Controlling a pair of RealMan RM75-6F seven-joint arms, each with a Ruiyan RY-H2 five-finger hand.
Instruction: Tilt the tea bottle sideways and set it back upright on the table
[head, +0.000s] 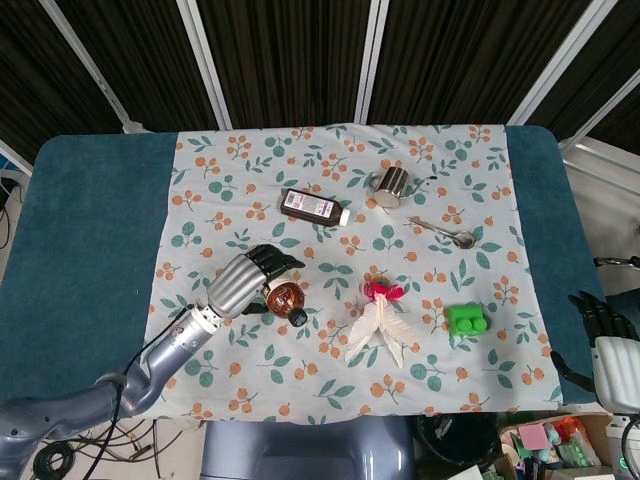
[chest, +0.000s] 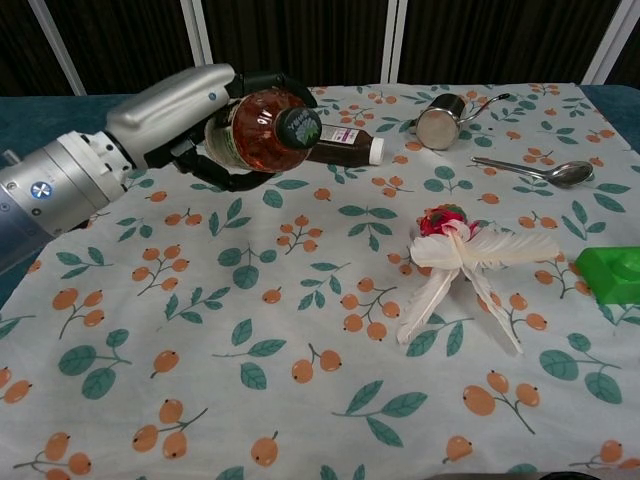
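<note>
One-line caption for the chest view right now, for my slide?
Left hand holds the tea bottle tipped sideways above the floral tablecloth.

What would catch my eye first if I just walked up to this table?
The left hand, at the cloth's left side, holds a tea bottle tipped sideways above the table, cap toward the camera. To the right lies a white feather shuttlecock, and at the right edge sits a bright green block.

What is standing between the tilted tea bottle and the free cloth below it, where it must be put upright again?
Nothing visible. The left hand holds the tea bottle tilted above the tablecloth, and the cloth under it is bare. The dark bottle lies behind it and the feather toy to the right, both aside.
</note>
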